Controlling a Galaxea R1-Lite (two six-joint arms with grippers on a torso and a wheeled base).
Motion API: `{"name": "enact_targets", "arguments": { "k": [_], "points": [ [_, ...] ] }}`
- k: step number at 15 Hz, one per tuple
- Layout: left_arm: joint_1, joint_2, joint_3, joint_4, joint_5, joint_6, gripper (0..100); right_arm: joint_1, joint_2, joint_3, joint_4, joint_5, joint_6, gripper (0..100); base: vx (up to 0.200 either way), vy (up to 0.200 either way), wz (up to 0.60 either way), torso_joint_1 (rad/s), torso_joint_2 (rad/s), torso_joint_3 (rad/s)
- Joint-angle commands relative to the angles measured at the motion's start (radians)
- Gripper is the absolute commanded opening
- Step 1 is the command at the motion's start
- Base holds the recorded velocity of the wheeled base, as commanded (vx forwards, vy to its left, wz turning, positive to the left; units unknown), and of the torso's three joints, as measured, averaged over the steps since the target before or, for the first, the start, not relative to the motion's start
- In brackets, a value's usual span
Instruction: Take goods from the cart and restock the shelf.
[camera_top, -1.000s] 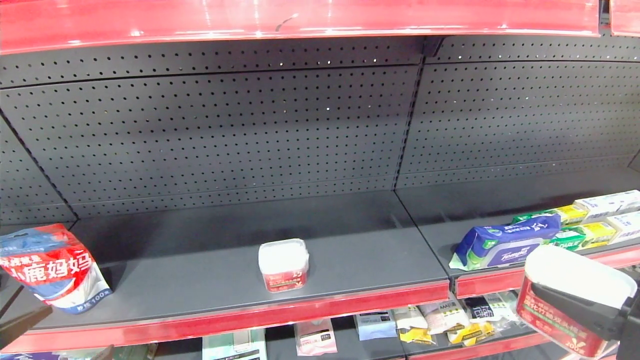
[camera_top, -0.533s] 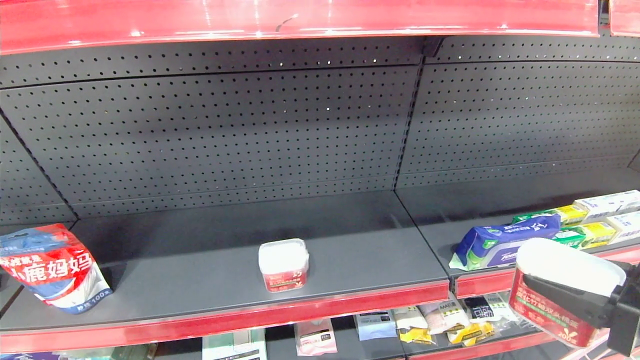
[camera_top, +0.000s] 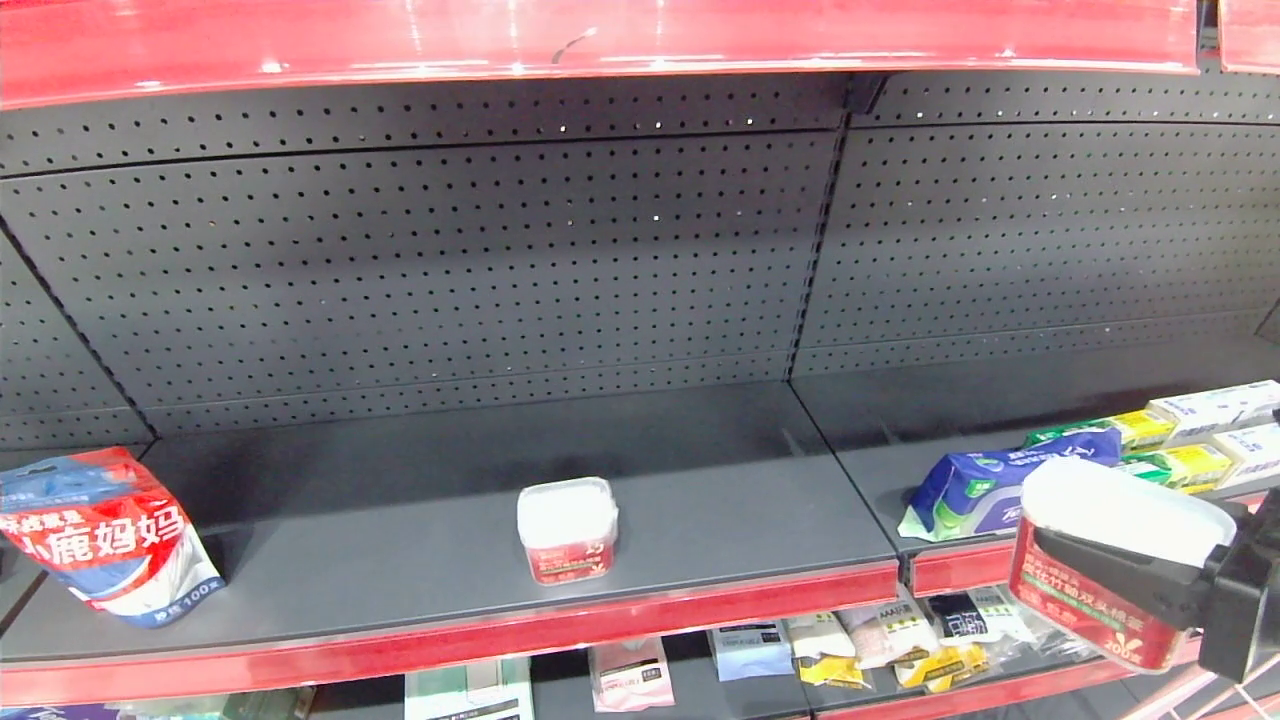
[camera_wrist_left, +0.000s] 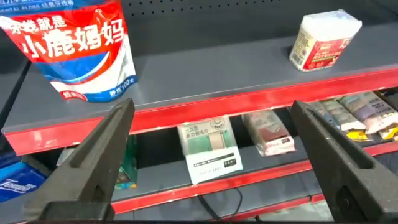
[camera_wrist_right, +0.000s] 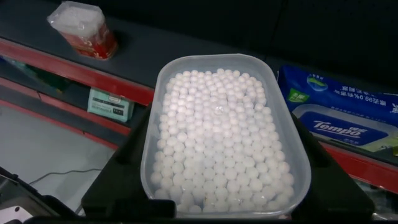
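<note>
My right gripper (camera_top: 1085, 575) is shut on a tub of cotton swabs (camera_top: 1120, 500) with a white top and a red label, held at the lower right, in front of the shelf's red front edge. In the right wrist view the tub (camera_wrist_right: 224, 124) sits between the two dark fingers (camera_wrist_right: 134, 162). A matching tub (camera_top: 567, 528) stands upright on the grey shelf (camera_top: 400, 540), near its front. My left gripper (camera_wrist_left: 211, 168) is open and holds nothing, below and in front of the shelf; the standing tub (camera_wrist_left: 323, 40) lies beyond it.
A red, white and blue bag (camera_top: 100, 535) stands at the shelf's left end. A blue wipes pack (camera_top: 1000, 485) and yellow-green boxes (camera_top: 1180, 450) lie on the right section. Small packets (camera_top: 880, 635) fill the lower shelf. Wide bare shelf surrounds the standing tub.
My right gripper has carried the tub up and a little to the left, toward the shelf. The dark part of the left arm at the lower left corner has gone from the head view.
</note>
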Motion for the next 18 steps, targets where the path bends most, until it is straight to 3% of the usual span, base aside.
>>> {"name": "enact_targets", "arguments": {
  "k": [1,3,7,12,18],
  "points": [
    [0.0,-0.001,0.0,0.0,0.0,-0.001,100,0.0,0.009,0.006,0.0,-0.002,-0.001,0,0.0,0.0,0.0,0.0,0.0,0.0],
    [0.0,0.001,0.0,0.0,0.0,-0.001,100,-0.002,0.011,0.004,0.0,-0.002,-0.001,0,0.0,0.0,0.0,0.0,0.0,0.0],
    [0.0,-0.001,0.0,-0.001,0.0,-0.001,100,-0.002,0.02,0.003,0.0,-0.002,0.001,0,0.0,0.0,0.6,-0.001,0.0,0.005],
    [-0.002,-0.007,0.0,0.0,0.0,0.0,100,-0.002,0.038,0.0,-0.012,-0.002,0.001,0,0.0,0.0,0.0,0.0,0.0,0.0],
    [-0.023,-0.044,0.014,-0.041,0.006,0.002,100,0.001,0.248,-0.002,-0.25,0.026,0.001,0,0.0,0.0,0.0,0.0,0.0,0.0]
  ]
}}
